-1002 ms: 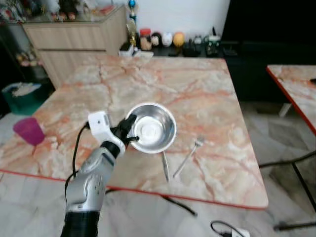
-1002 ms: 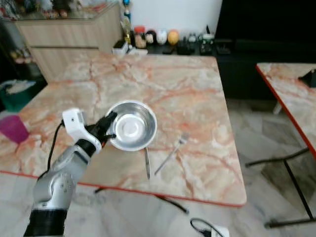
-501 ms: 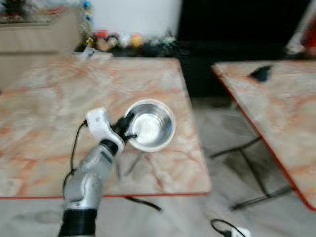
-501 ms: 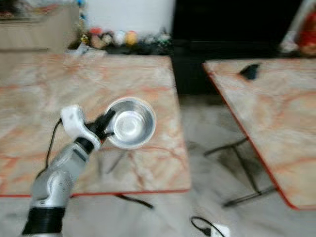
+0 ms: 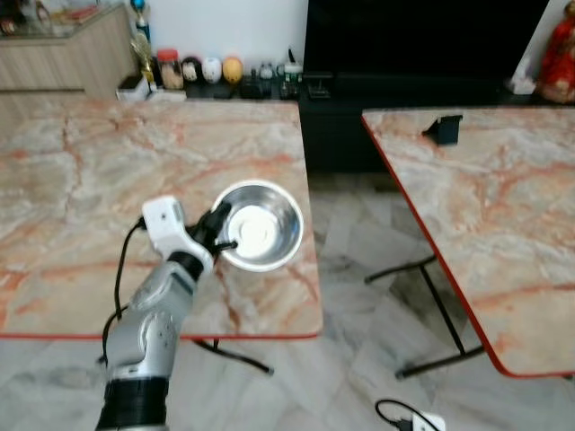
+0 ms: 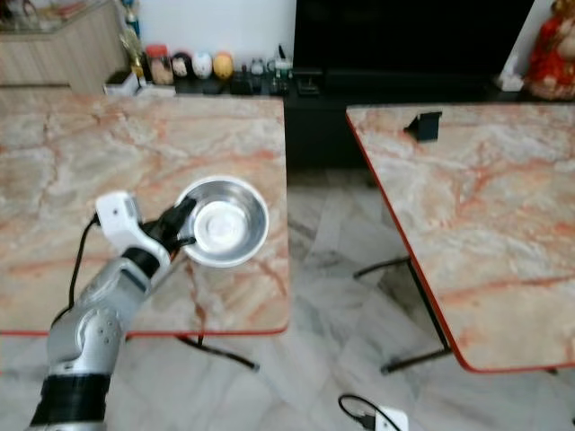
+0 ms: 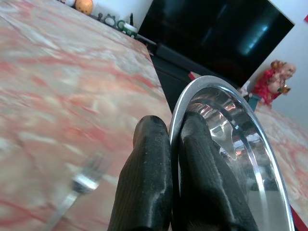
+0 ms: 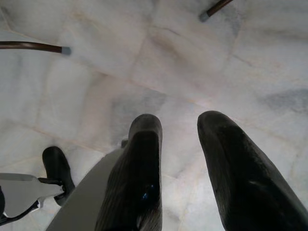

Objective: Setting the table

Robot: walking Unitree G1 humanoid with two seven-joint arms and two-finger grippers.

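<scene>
1. Since a second ago, the camera has swung right; a second marble table [image 5: 485,233] now occupies the frame's right.
2. Left gripper [image 5: 220,232] pinches the steel bowl [image 5: 260,226] by its rim, centre-left, above the first table's [image 5: 90,180] corner.
3. Right gripper [image 8: 180,168] hangs idle, fingers apart.
4. Carrying step; next likely needs setting the bowl down level.

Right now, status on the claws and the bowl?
Left claw shut on steel bowl rim, held above marble table corner. Right claw open, idle over floor. Second table to the right, a strip of floor between.
</scene>
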